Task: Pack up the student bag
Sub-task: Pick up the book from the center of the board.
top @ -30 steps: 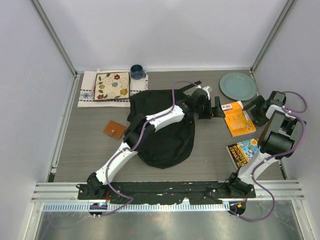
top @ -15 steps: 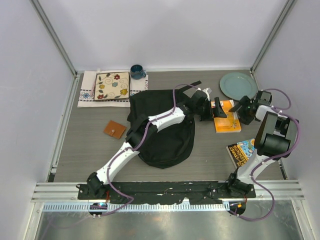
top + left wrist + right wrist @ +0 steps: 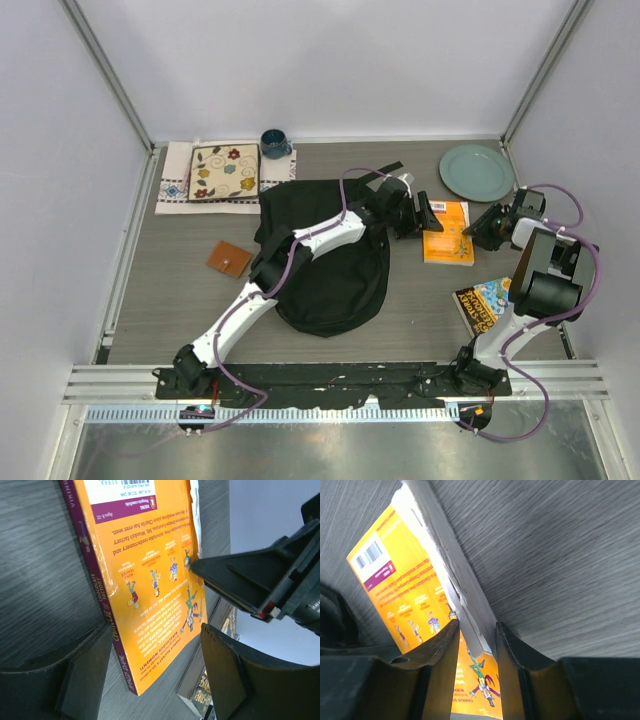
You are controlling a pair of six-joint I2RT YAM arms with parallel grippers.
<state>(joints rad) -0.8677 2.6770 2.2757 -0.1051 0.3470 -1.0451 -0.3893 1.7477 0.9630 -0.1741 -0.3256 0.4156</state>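
Dragged book (image 3: pixel 447 234) left toward bag (image 3: pixel 320 265) with right gripper (image 3: pixel 479 230) pinching its page edge and left gripper (image 3: pixel 429 216) spread around the spine, probably ready for handover.

Orange book (image 3: pixel 150 580) cut by top edge, second book (image 3: pixel 202 696) mostly behind fingers (image 3: pixel 240 680)

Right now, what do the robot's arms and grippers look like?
The left arm and right arm both have white tubular links, black joints and loose purple cables. The left gripper and right gripper are black, each with two broad, wedge-shaped fingers.
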